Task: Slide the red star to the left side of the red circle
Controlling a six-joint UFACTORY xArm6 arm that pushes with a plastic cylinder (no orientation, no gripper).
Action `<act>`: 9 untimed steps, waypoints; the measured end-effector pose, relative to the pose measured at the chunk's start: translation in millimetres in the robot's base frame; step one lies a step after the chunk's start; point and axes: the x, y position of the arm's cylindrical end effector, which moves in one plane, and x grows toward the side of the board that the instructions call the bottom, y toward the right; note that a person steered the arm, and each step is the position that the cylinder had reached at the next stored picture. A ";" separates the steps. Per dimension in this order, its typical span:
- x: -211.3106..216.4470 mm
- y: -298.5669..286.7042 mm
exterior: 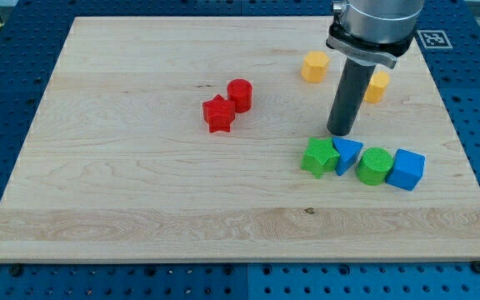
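The red star (218, 114) lies near the middle of the wooden board, touching the lower left of the red circle (240, 94). My tip (340, 133) is far to their right, just behind the green star (318, 157) and the blue triangle (346, 155), apart from both red blocks.
A green circle (375, 166) and a blue cube (407, 169) continue the row to the view's right of the blue triangle. A yellow hexagon (314, 66) and another yellow block (377, 85), partly behind the rod, lie near the view's top right. The wooden board (140, 192) rests on a blue perforated table.
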 end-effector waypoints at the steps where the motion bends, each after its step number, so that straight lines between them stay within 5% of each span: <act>1: 0.0 -19.8; 4: 19.3 -118.6; 6: -13.2 -187.0; 9: -33.3 -198.0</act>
